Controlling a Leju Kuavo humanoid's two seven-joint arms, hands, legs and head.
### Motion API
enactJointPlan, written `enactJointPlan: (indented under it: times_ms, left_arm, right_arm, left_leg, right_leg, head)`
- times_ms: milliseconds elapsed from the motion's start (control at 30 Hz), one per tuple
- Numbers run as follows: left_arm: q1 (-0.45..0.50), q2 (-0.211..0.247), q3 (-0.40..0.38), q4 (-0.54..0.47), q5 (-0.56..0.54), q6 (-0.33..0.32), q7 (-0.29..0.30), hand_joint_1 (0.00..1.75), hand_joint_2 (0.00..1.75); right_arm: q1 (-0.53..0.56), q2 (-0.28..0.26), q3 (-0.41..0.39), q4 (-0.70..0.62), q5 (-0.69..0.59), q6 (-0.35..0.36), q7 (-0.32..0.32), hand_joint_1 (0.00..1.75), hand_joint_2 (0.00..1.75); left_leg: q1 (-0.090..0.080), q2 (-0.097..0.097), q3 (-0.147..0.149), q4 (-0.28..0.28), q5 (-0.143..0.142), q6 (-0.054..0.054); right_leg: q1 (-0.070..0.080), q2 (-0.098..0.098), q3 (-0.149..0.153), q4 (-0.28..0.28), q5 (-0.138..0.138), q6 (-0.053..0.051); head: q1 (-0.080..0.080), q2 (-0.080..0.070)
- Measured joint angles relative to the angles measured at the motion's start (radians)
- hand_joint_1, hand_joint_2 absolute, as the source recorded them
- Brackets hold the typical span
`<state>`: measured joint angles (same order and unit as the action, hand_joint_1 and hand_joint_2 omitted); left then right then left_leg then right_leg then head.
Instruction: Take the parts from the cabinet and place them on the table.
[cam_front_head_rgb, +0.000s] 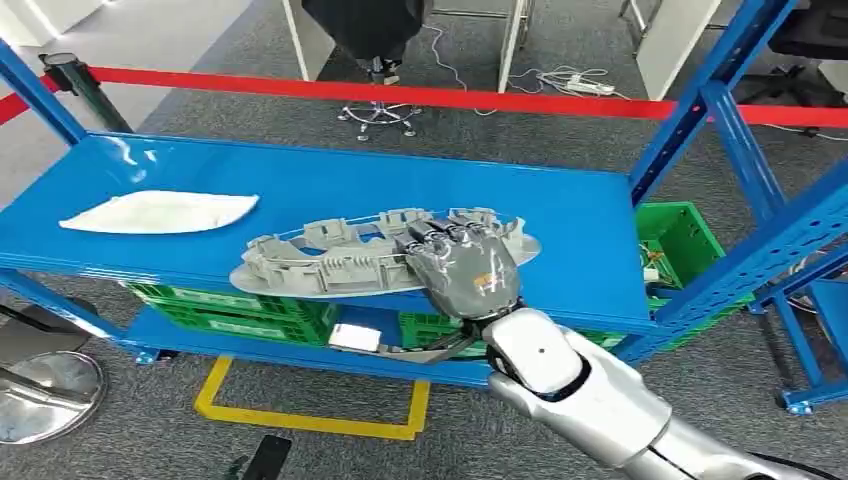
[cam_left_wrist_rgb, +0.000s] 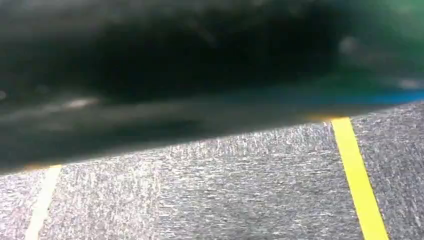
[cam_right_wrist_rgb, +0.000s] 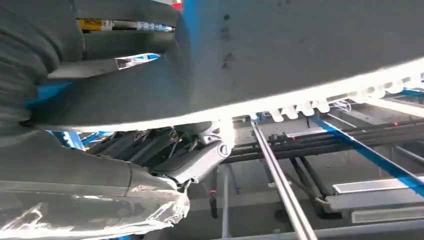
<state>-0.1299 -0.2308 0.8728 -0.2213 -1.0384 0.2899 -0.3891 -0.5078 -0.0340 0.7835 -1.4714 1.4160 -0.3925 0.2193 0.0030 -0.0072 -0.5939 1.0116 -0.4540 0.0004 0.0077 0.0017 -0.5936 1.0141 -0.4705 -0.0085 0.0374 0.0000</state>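
The blue shelf (cam_front_head_rgb: 300, 190) of the cabinet is the largest thing, and it lies under and ahead of the right hand (cam_front_head_rgb: 468, 268). Below the shelf, green crates (cam_front_head_rgb: 250, 310) stand on a lower level, to the left of the hand and lower than it. On the shelf lies the grey part (cam_front_head_rgb: 330, 262), long, flat and ribbed, with its near edge hanging a little over the front edge of the shelf. The right hand grips this part at its right end: the dark fingers (cam_front_head_rgb: 445, 238) lie on top of it, and in the right wrist view the thumb (cam_right_wrist_rgb: 200, 162) is under the broad grey underside of the part (cam_right_wrist_rgb: 280, 55). A white part (cam_front_head_rgb: 160, 212) lies on the same shelf, well apart to the left of the hand. The left wrist view is blurred and looks at grey floor (cam_left_wrist_rgb: 225, 190) with a yellow line (cam_left_wrist_rgb: 357, 175); I cannot tell the state of the left hand.
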Motion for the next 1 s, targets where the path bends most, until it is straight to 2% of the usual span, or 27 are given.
enactJointPlan:
  times_ms: [100,133,167,200,267,300,333,367,433,467,500,533,600,633,667,700,767,800,833,867,900,967,1000]
  left_arm:
    - [0.002,-0.003,0.0,0.0,0.0,0.0,0.0,0.0,0.0]
    - [0.0,-0.002,0.0,0.0,0.0,0.0,0.0,0.0,0.0]
    - [0.0,-0.002,0.0,0.0,0.0,0.0,0.0,0.0,0.0]
    - [0.0,-0.002,0.0,0.0,0.0,0.0,0.0,0.0,0.0]
    - [0.001,0.0,0.0,0.0,0.0,0.0,0.0,0.0,0.0]
    - [0.003,0.0,0.0,0.0,0.0,0.0,0.0,0.0,0.0]
    - [0.004,0.001,0.0,0.0,0.0,0.0,0.0,0.0,0.0]
    - [0.004,0.001,0.0,0.0,0.0,0.0,0.0,0.0,0.0]
    - [0.002,0.003,0.0,0.0,-0.008,0.0,0.0,0.0,0.0]
    - [0.0,0.003,-0.002,0.0,-0.009,0.0,0.0,0.0,0.0]
    - [-0.003,0.003,-0.003,0.0,-0.01,0.0,0.0,0.0,0.0]
    - [-0.006,0.002,-0.007,0.0,-0.016,-0.003,0.0,0.0,0.0]
    - [-0.006,0.002,-0.017,0.0,-0.029,-0.006,0.008,0.0,0.0]
    - [-0.007,0.002,-0.021,0.0,-0.032,-0.01,0.012,0.0,0.0]
    - [-0.01,0.002,-0.024,0.0,-0.037,-0.015,0.012,0.0,1.75]
    - [-0.014,0.002,-0.026,0.0,-0.042,-0.021,0.012,0.0,1.75]
    - [-0.018,0.003,-0.034,0.0,-0.043,-0.031,0.012,0.0,1.75]
    - [-0.018,0.003,-0.037,0.0,-0.043,-0.035,0.012,0.0,1.75]
    - [-0.017,0.005,-0.039,0.0,-0.042,-0.039,0.012,0.0,1.75]
    - [-0.017,0.006,-0.041,0.0,-0.041,-0.042,0.011,0.0,1.75]
    - [-0.018,0.006,-0.042,0.0,-0.041,-0.044,0.01,0.0,1.75]
    - [-0.021,0.006,-0.043,0.0,-0.04,-0.044,0.009,0.0,1.75]
    - [-0.021,0.005,-0.043,0.0,-0.039,-0.04,0.009,0.0,1.75]
  right_arm:
    - [0.002,0.002,-0.001,0.0,0.0,-0.001,0.0,1.75,1.75]
    - [0.001,0.003,-0.002,0.0,0.0,-0.001,0.0,1.75,1.75]
    - [0.001,0.005,-0.002,0.0,0.0,-0.001,0.0,1.75,1.75]
    - [-0.001,0.008,-0.003,0.0,0.0,-0.001,0.0,1.75,1.75]
    - [0.002,0.009,-0.003,0.0,0.001,0.0,0.0,1.75,1.75]
    - [0.003,0.009,-0.003,0.0,0.001,0.0,0.0,1.75,1.75]
    - [0.004,0.009,-0.002,0.0,0.002,-0.001,0.0,1.75,1.75]
    - [0.003,0.009,-0.003,0.0,0.005,-0.001,0.0,1.75,1.75]
    - [0.001,0.015,-0.003,0.0,0.021,-0.015,-0.01,1.75,1.75]
    - [-0.004,0.019,-0.003,0.0,0.023,-0.021,-0.013,1.75,1.75]
    - [-0.012,0.026,-0.003,0.0,0.03,-0.029,-0.019,1.75,1.75]
    - [-0.02,0.032,-0.004,-0.001,0.036,-0.034,-0.024,1.75,1.75]
    - [-0.034,0.055,-0.004,-0.013,0.056,-0.057,-0.045,1.75,1.75]
    - [-0.043,0.066,-0.002,-0.018,0.064,-0.068,-0.053,1.75,1.75]
    - [-0.05,0.076,0.001,-0.023,0.074,-0.076,-0.062,1.75,1.75]
    - [-0.058,0.085,0.004,-0.028,0.079,-0.082,-0.068,1.75,1.75]
    - [-0.067,0.099,0.009,-0.031,0.084,-0.092,-0.088,1.75,1.75]
    - [-0.068,0.105,0.015,-0.031,0.083,-0.105,-0.108,1.75,1.75]
    - [-0.069,0.111,0.023,-0.031,0.084,-0.114,-0.122,1.75,1.75]
    - [-0.07,0.118,0.035,-0.035,0.087,-0.115,-0.129,1.75,1.75]
    - [-0.072,0.124,0.042,-0.04,0.09,-0.114,-0.131,1.75,1.75]
    - [-0.084,0.138,0.055,-0.05,0.092,-0.111,-0.132,1.75,1.75]
    - [-0.093,0.142,0.061,-0.053,0.092,-0.11,-0.131,1.75,1.75]
  left_leg:
    - [0.005,0.002,-0.002,-0.005,0.007,-0.016]
    - [0.003,0.001,-0.002,-0.003,0.001,-0.022]
    - [0.004,0.003,-0.007,0.012,-0.015,-0.025]
    - [0.005,0.002,-0.026,0.057,-0.048,-0.028]
    - [0.007,0.002,-0.099,0.217,-0.124,-0.035]
    - [0.007,0.002,-0.13,0.282,-0.143,-0.037]
    - [0.008,0.003,-0.138,0.296,-0.133,-0.04]
    - [0.008,0.003,-0.127,0.271,-0.104,-0.041]
    - [0.013,0.003,-0.057,0.122,-0.013,-0.041]
    - [0.015,0.004,-0.019,0.042,0.02,-0.041]
    - [0.011,0.004,-0.007,0.014,0.004,-0.04]
    - [0.012,0.003,-0.011,0.011,0.0,-0.029]
    - [0.007,0.002,-0.016,0.011,0.002,-0.019]
    - [0.011,0.003,-0.015,0.006,0.006,-0.011]
    - [0.014,0.004,-0.012,0.003,0.008,-0.006]
    - [0.015,0.004,-0.012,0.003,0.008,0.001]
    - [0.014,0.003,-0.013,0.004,0.008,0.005]
    - [0.013,0.004,-0.013,0.004,0.008,0.005]
    - [0.013,0.004,-0.013,0.004,0.008,0.006]
    - [0.012,0.003,-0.012,0.004,0.008,0.006]
    - [0.01,0.003,-0.012,0.004,0.007,0.006]
    - [0.009,0.001,-0.009,0.004,0.007,0.005]
    - [0.007,0.001,-0.011,0.004,0.006,0.003]
  right_leg:
    - [0.003,0.004,-0.008,0.004,0.003,-0.004]
    - [-0.005,0.003,-0.001,-0.01,0.01,-0.012]
    - [-0.007,0.001,0.003,-0.014,0.012,-0.014]
    - [-0.008,0.0,0.004,-0.015,0.013,-0.018]
    - [-0.007,-0.001,0.003,-0.014,0.012,-0.019]
    - [-0.007,-0.001,0.003,-0.013,0.012,-0.019]
    - [-0.008,-0.001,0.003,-0.012,0.012,-0.018]
    - [-0.008,0.0,0.003,-0.01,0.011,-0.018]
    - [-0.01,0.001,0.004,-0.004,0.007,-0.014]
    - [-0.01,0.002,0.003,0.0,0.003,-0.01]
    - [0.0,0.005,-0.005,0.011,0.0,-0.004]
    - [-0.001,0.007,-0.013,0.012,0.002,-0.001]
    - [-0.004,0.006,-0.015,0.008,0.007,0.007]
    - [-0.004,0.006,-0.016,0.009,0.005,0.011]
    - [-0.006,0.006,-0.027,0.024,-0.01,0.016]
    - [-0.007,0.003,-0.048,0.068,-0.039,0.021]
    - [-0.009,0.003,-0.122,0.224,-0.107,0.026]
    - [-0.009,0.003,-0.158,0.294,-0.13,0.027]
    - [-0.009,0.003,-0.178,0.33,-0.133,0.027]
    - [-0.009,0.003,-0.171,0.311,-0.108,0.024]
    - [-0.008,0.003,-0.144,0.251,-0.068,0.018]
    - [-0.005,0.003,-0.051,0.067,0.015,0.002]
    - [0.0,0.001,-0.028,0.024,0.001,-0.004]
  head:
    - [0.0,0.0]
    - [-0.001,0.0]
    - [-0.002,0.0]
    - [-0.007,0.0]
    - [-0.007,0.0]
    - [-0.008,0.0]
    - [-0.008,0.0]
    - [-0.008,0.0]
    - [-0.008,0.0]
    - [-0.008,0.0]
    - [-0.008,0.0]
    - [-0.01,0.0]
    - [-0.01,0.0]
    - [-0.008,0.0]
    - [-0.01,0.0]
    - [-0.002,0.0]
    - [-0.002,0.0]
    - [0.0,0.0]
    - [-0.002,0.0]
    - [-0.001,0.0]
    - [-0.001,0.0]
    - [-0.002,0.0]
    - [-0.003,0.0]
